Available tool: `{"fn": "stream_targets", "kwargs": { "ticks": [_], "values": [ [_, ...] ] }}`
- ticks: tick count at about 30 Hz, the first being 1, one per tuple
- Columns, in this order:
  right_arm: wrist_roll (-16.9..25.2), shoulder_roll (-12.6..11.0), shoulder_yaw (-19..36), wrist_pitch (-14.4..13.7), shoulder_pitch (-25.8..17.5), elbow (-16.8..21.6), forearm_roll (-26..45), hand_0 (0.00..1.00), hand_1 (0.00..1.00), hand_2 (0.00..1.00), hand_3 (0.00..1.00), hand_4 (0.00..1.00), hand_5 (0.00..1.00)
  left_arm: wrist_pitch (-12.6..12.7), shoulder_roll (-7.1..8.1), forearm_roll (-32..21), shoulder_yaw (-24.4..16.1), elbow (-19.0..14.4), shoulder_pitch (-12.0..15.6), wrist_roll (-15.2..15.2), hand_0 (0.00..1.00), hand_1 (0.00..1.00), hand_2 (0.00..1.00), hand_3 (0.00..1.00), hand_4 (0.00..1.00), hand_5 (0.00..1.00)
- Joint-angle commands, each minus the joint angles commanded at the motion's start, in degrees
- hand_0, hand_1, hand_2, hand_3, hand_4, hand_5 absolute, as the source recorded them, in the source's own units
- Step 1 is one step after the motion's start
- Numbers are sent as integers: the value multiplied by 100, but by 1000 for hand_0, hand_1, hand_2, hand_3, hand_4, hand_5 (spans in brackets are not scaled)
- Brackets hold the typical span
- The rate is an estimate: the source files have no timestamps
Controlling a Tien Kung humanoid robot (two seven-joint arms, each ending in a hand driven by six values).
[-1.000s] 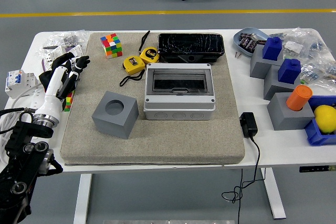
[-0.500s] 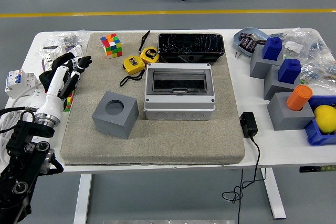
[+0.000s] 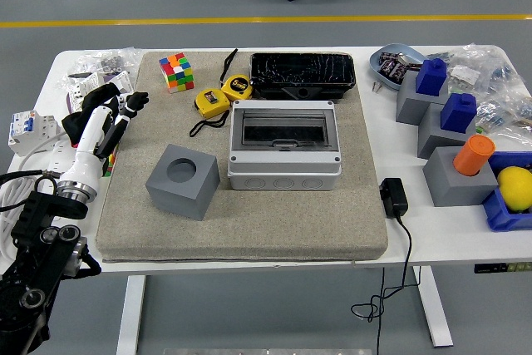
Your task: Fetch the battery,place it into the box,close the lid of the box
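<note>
— Left hand [image 3: 112, 106] of mine sits over the bench's [image 3: 274, 243] left edge, at the left border of the grey mat [image 3: 249, 222], fingers loosely spread and holding nothing.

— Has it moved since a second ago?

— A little. It has crept right, so the fingertips now reach slightly further over the mat. Nothing else on the bench has shifted.

— Where is the box?

— The grey box [image 3: 284, 145] stands in the middle of the mat with its clear lid [image 3: 284, 130] down. A grey cube [image 3: 183, 180] with a round hole sits just to its left.

— And the battery?

— I can't pick it out for certain. A blue tray [image 3: 397, 64] near the far right corner holds small dark items, too small to identify.

— Your right hand?

— Not in view.
</note>
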Motion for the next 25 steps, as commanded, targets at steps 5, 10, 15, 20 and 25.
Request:
{"fn": "stream_targets", "kwargs": {
  "ticks": [5, 10, 15, 20, 25],
  "values": [
    [-186, 32, 568, 167, -23, 0, -58, 998, 998, 998, 998, 998, 998, -5, 10, -40, 3, 11, 13, -11, 788, 801, 766, 734, 998, 998],
    [-381, 23, 610, 188, -19, 0, -270, 998, 998, 998, 998, 998, 998, -8, 5, -51, -10, 11, -2, -19, 787, 799, 764, 733, 998, 998],
    [-424, 10, 725, 257, -11, 0, -840, 998, 998, 998, 998, 998, 998, -13, 1, -64, -5, 17, -2, -19, 787, 799, 764, 733, 998, 998],
    [-267, 8, 774, 204, -2, 0, -1769, 998, 998, 998, 998, 998, 446, -18, 2, -76, -10, 15, -3, -18, 782, 796, 763, 729, 998, 998],
    [-264, 0, 774, 120, 10, 0, -2015, 998, 998, 998, 998, 947, 226, -22, -5, -69, -28, 8, -19, -13, 781, 794, 760, 729, 998, 998]
  ]
}}
